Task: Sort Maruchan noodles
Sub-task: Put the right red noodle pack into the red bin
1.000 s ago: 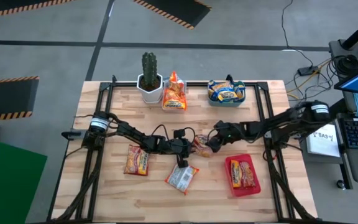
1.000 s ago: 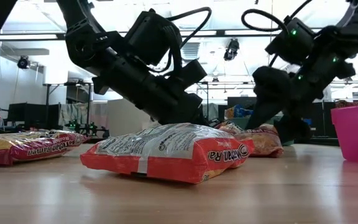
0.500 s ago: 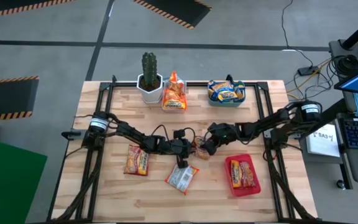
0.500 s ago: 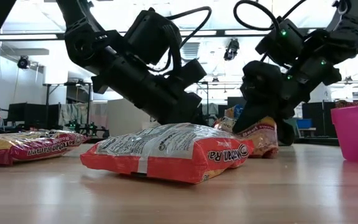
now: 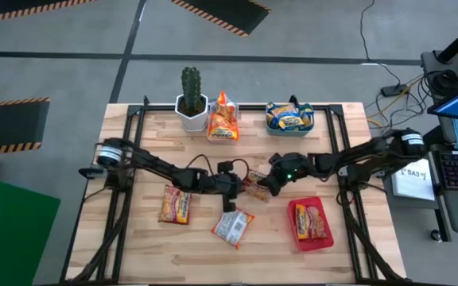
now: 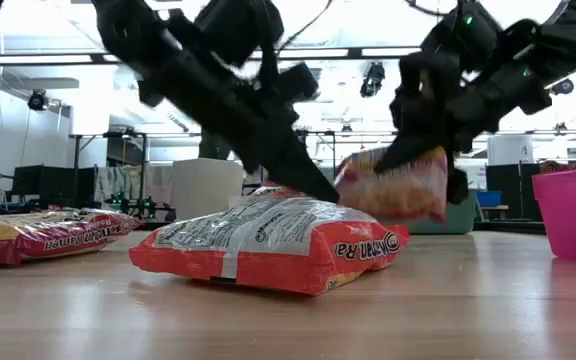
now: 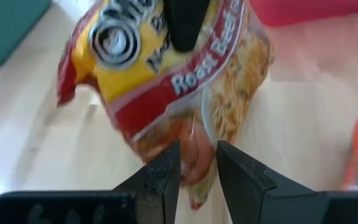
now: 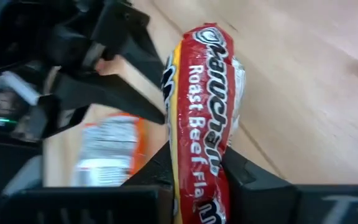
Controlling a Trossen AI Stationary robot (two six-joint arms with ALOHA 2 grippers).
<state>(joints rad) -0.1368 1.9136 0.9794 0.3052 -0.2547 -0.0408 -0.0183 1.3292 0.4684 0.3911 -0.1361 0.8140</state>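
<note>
a: low view first, operator: nearest you lies an orange packet (image 6: 268, 245) flat on the wooden table (image 6: 468, 310), and a red packet (image 6: 43, 235) lies off to one side.

b: and behind it?

a: you see the roast beef packet (image 6: 393, 185) lifted clear of the wood. your right gripper (image 8: 194, 177) is clamped on one end, and your left gripper (image 7: 191, 171) is parted near the other end.

b: where on the table?

a: around the middle in the high view, roast beef packet (image 5: 254, 184) between both arms. beside it you have the red tray (image 5: 324, 236) with a packet inside. at the far edge stand a cactus (image 5: 191, 89), an upright orange packet (image 5: 223, 117) and the teal bin (image 5: 289, 127) of blue-and-yellow packets.
</note>
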